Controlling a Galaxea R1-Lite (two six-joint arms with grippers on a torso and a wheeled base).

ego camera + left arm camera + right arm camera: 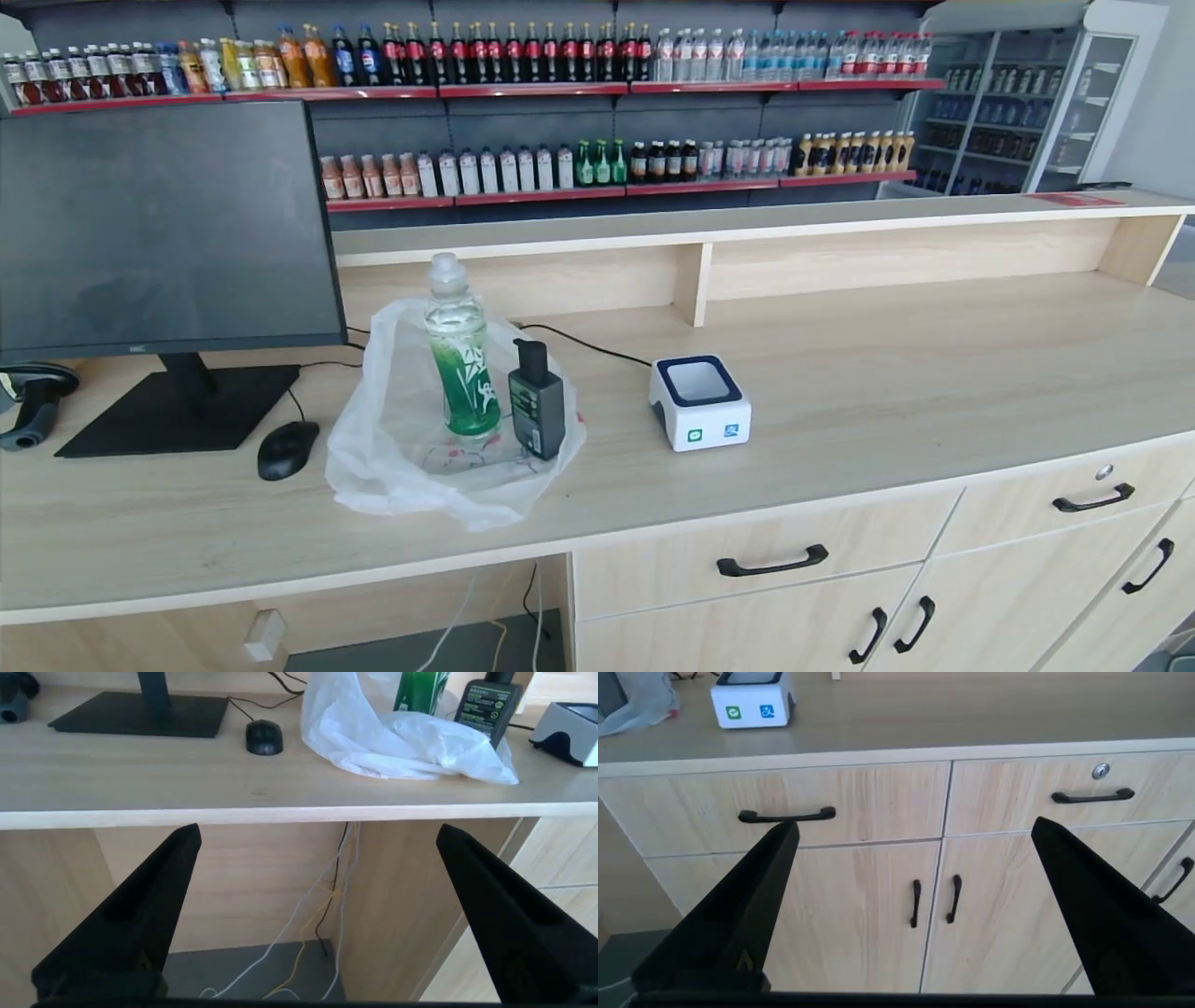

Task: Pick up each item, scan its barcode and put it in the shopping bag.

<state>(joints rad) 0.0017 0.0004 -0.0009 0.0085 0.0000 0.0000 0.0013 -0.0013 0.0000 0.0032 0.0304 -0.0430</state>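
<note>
**Head view: checkout counter with two bottles standing in the shopping bag**

You face a long pale wood counter [840, 392]. At its left end stands a dark monitor [159, 224] on a flat black base. Right of the monitor, a translucent white shopping bag [401, 457] lies slumped open on the counter. Inside it, a green drink bottle [459, 364] stands upright. A smaller dark pump bottle [536, 401], also upright, stands just beside it on its right. A white box-shaped barcode scanner [700, 403] sits near the bag's right side, apart from it. A black mouse [287, 449] lies between the monitor base and the bag.

Your left gripper [318, 833] points forward at about counter height, in front of the bag, fingers spread wide and holding nothing. Your right gripper [915, 826] faces the cabinet doors [878, 905] under the scanner, likewise spread and unloaded.
</note>
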